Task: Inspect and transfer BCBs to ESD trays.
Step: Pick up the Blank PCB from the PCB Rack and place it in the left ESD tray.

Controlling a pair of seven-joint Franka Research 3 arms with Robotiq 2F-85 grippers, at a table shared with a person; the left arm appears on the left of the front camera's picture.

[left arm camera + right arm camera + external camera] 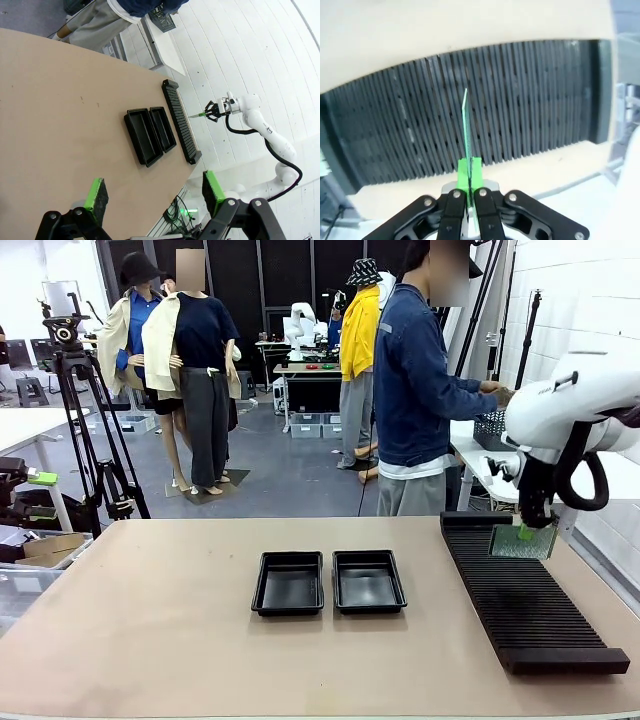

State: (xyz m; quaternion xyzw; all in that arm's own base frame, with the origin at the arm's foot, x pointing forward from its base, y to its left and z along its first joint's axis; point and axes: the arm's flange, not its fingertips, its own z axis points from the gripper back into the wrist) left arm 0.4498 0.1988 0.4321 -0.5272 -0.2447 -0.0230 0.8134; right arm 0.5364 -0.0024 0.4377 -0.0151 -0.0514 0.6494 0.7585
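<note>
1. BCB [522, 543], front view: one green board hangs upright from the right gripper [525, 530], whose jaws are pinched on its top edge. It sits over the far end of the long black slotted rack [530, 610] on the table's [150, 630] right side. Cannot tell whether its lower edge is in a slot or just clear. The two ESD trays [288, 555] lie side by side mid-table, well apart from the board, floors bare. A person [420, 390] stands at the far side, turned toward a side bench, hands off the shared table.

2. Left wrist view: the left gripper [154, 192] has its fingers spread wide with nothing between them, and hangs high over the table. Well ahead of it are the ESD trays [150, 132], both empty. The rack [181, 122] lies just beside them. Farther off, the right gripper [210, 111] carries the BCB [198, 115], seen as a thin green sliver.

3. Right wrist view: the BCB [466, 125] is edge-on, clamped between the green pads of the right gripper [470, 172]. Rows of the rack [530, 100] run beneath it. The slots in sight hold no other board.

4. Progress, as I judge it: early. One board is in hand and none is in a tray. What is left for this board is inspection, the carry across to a tray and setting it flat. The second tray then needs filling.
</note>
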